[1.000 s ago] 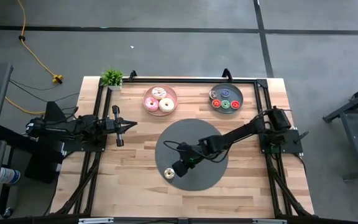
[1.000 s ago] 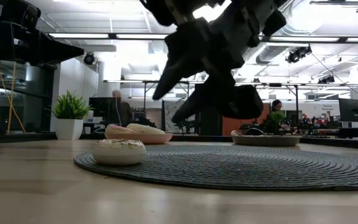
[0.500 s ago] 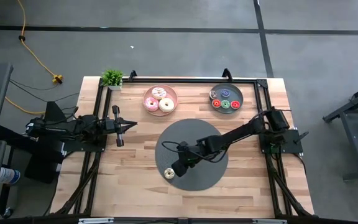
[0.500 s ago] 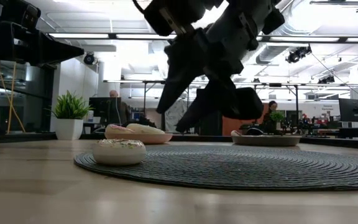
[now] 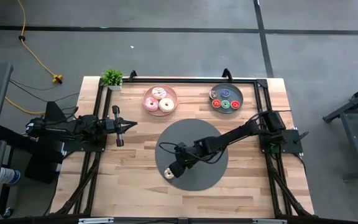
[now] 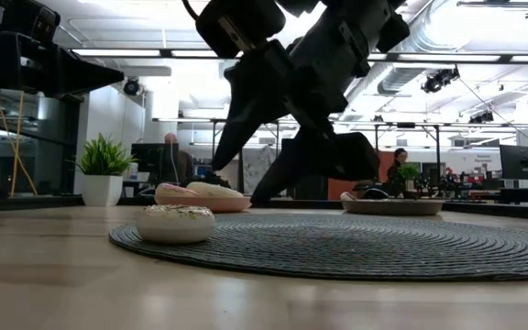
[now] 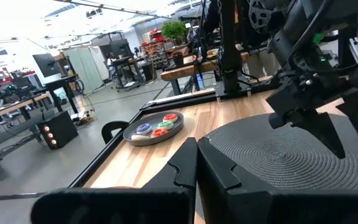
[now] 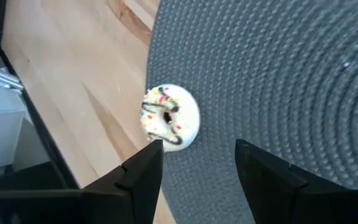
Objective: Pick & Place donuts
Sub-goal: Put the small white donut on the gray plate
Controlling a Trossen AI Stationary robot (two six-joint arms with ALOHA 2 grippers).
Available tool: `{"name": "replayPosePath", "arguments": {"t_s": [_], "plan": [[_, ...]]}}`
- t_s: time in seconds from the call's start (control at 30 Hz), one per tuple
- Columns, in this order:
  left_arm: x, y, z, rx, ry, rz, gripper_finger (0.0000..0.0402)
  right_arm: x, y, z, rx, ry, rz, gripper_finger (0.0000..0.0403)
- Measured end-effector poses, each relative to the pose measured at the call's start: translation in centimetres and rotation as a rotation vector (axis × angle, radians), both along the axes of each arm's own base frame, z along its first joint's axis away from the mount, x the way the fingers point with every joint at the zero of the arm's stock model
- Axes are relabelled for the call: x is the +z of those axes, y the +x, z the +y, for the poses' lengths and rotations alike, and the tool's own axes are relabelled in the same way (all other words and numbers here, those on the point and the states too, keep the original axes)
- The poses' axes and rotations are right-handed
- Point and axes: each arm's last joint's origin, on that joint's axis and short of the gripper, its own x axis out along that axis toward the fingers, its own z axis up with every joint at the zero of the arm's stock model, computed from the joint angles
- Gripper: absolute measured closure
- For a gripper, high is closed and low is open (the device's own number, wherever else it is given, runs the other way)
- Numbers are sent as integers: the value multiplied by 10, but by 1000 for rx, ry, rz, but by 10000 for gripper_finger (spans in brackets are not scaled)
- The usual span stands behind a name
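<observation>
the right gripper (image 5: 173,169) hangs with fingers apart just above the white sprinkled donut (image 5: 168,174), which lies at the lower left edge of the dark round mat (image 5: 204,140) in the high view. the left gripper (image 5: 129,124), fingers together, waits at the left. more donuts sit on the pink plate (image 5: 160,99) and grey plate (image 5: 226,98) up top.

Overhead and table-level cameras share the mat (image 5: 191,155).
</observation>
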Motion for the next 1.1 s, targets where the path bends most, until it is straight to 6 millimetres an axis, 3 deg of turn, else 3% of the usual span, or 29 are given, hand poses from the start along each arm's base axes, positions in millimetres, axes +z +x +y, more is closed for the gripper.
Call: {"name": "replayPosePath", "arguments": {"t_s": [0.77,1.1], "plan": [[0,0,0,0,0,0,401,-6,5,1,-28,45,9,196],[0,0,0,0,0,-1,401,-14,17,4,-25,38,27,196]]}}
